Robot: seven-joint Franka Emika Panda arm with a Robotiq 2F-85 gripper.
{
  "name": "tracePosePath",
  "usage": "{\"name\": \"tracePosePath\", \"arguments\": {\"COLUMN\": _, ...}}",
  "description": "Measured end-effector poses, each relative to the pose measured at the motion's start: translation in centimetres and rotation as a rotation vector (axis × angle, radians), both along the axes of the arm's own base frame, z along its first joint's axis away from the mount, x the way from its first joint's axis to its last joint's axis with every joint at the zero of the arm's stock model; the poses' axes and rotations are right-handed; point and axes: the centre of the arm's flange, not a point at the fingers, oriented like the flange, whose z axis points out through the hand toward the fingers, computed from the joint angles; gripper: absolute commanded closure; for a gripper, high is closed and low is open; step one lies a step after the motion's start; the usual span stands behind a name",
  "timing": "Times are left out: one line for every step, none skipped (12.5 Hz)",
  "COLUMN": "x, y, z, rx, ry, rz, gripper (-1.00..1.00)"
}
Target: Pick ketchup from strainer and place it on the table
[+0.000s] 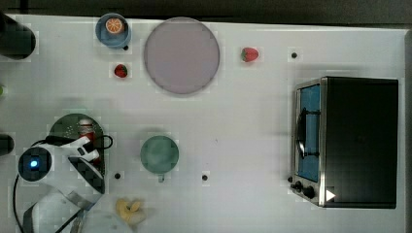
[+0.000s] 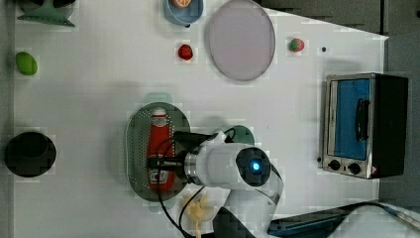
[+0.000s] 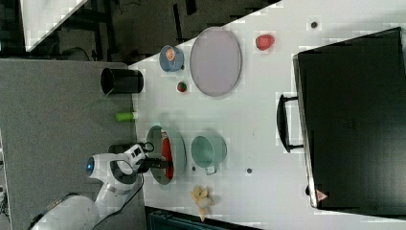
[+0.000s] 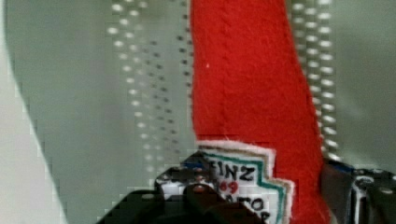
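one ketchup (image 2: 159, 148), one strainer (image 2: 134, 148), two strawberries (image 2: 185, 51)

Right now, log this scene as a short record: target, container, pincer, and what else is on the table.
target: ketchup bottle, lying lengthwise in the strainer
container: pale green strainer on the white table
pincer: pincer down over the bottle's label end, fingers on either side; grip not confirmed
nearby: teal cup, grey-lilac plate, toaster oven
task stage: bottle not yet lifted
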Motion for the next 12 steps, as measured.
{"name": "tracePosePath", "arguments": {"x": 0.2, "y": -0.2, "z": 1.7, "rx": -0.029, "ry": 0.007, "rz": -0.020, "gripper": -0.25}}
{"name": "tracePosePath", "arguments": {"x": 0.5, "y": -0.5, "z": 4.1, "rx": -0.053, "ry": 0.007, "rz": -0.047, "gripper": -0.25}}
{"name": "tracePosePath", "arguments": {"x": 0.7, "y": -0.9, "z": 7.1, "rx": -0.061, "ry": 0.005, "rz": -0.090, "gripper": -0.25}}
{"name": "tracePosePath", "arguments": {"x": 1.1, "y": -1.1, "z": 10.4, "rx": -0.062, "ry": -0.012, "rz": -0.123, "gripper": -0.25}}
{"name": "tracePosePath", "arguments": {"x": 1.6, "y": -1.3, "z": 13.6, "rx": -0.050, "ry": -0.043, "rz": -0.137, "gripper": -0.25}}
{"name": "tracePosePath", "arguments": {"x": 2.1, "y": -1.6, "z": 16.8, "rx": -0.049, "ry": -0.091, "rz": -0.118, "gripper": -0.25}}
{"name": "tracePosePath", "arguments": {"x": 2.8, "y": -1.9, "z": 19.4, "rx": -0.050, "ry": -0.130, "rz": -0.094, "gripper": -0.25}}
{"name": "tracePosePath", "arguments": {"x": 3.6, "y": -2.6, "z": 21.2, "rx": -0.051, "ry": -0.153, "rz": -0.075, "gripper": -0.25}}
{"name": "tracePosePath", "arguments": {"x": 4.6, "y": -3.6, "z": 22.5, "rx": -0.051, "ry": -0.168, "rz": -0.059, "gripper": -0.25}}
{"name": "tracePosePath", "arguments": {"x": 5.6, "y": -5.2, "z": 23.0, "rx": -0.064, "ry": -0.163, "rz": -0.042, "gripper": -0.25}}
{"name": "tracePosePath", "arguments": {"x": 7.1, "y": -7.4, "z": 23.1, "rx": -0.072, "ry": -0.159, "rz": -0.039, "gripper": -0.25}}
{"name": "tracePosePath", "arguments": {"x": 8.8, "y": -10.2, "z": 22.8, "rx": -0.076, "ry": -0.154, "rz": -0.061, "gripper": -0.25}}
